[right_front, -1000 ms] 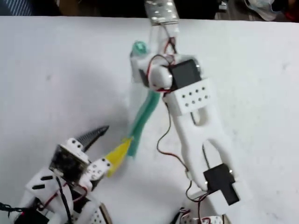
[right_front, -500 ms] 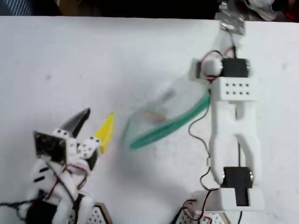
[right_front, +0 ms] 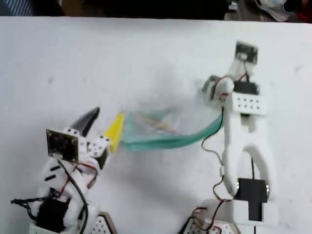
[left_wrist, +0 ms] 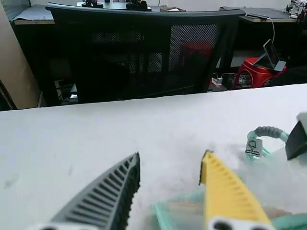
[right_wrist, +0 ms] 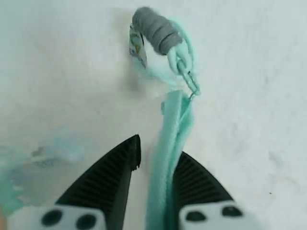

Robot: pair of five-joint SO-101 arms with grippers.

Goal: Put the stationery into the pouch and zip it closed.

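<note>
White tabletop point(right_front: 73, 63) carries both arms, whose bases sit at its near edge. On the near left, the left gripper point(right_front: 109, 114) lies low over the table with its fingers spread wide and nothing between them. Its grey finger point(left_wrist: 112, 191) is over bare table, and its yellow finger point(left_wrist: 223, 191) reaches over the nearest end of the pouch point(right_front: 156, 131). Whether that finger presses on the pouch I cannot tell. The pouch is clear with a teal zip band point(right_wrist: 168, 143), and it lies stretched on the table between the two arms. Some slim tan shapes point(right_front: 153, 123) show through its clear side, too blurred to name. Further along on the right, the right gripper point(right_wrist: 160, 153) comes down over the pouch's other end. Its two black fingers are nearly together and pinch the teal zip band between them. Just past those fingertips a teal loop with a grey wrap point(right_wrist: 156, 28) hangs off the band's end and lies on the table with a small tag point(left_wrist: 253, 147) beside it. Beyond the table's far edge stands a black mesh-backed chair point(left_wrist: 144, 52).
</note>
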